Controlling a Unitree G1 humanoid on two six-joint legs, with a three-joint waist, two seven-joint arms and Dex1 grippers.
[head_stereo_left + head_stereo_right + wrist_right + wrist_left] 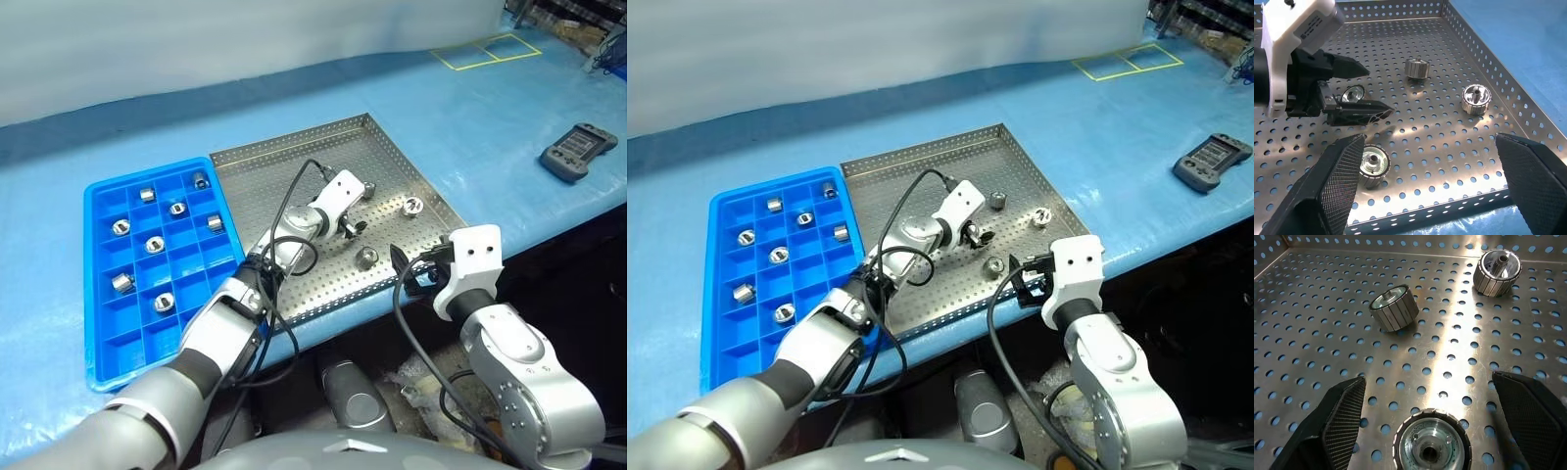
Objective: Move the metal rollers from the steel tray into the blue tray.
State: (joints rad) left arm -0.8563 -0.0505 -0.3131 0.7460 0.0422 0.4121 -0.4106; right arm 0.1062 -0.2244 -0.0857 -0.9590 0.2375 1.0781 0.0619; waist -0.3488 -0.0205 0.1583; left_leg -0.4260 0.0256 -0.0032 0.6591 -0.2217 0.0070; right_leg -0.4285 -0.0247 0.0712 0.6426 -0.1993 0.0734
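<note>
The steel tray (265, 186) lies in the middle of the blue tabletop. My left gripper (350, 228) reaches over it, open, its fingers (1342, 406) on either side of one metal roller (1431, 445) that stands on the perforated floor. Three more rollers sit loose on the tray: one (369, 187) and another (412, 206) beyond the gripper, a third (365, 258) nearer me. My right gripper (1430, 138) hovers open and empty above the tray's near rim. The blue tray (189, 262) sits left of the steel one, with several rollers (154, 244) in separate compartments.
A black handheld device (578, 152) lies on the table at the far right. Yellow tape squares (487, 51) mark the back right. The table's front edge runs just below the steel tray's near corner. Cables loop off both wrists.
</note>
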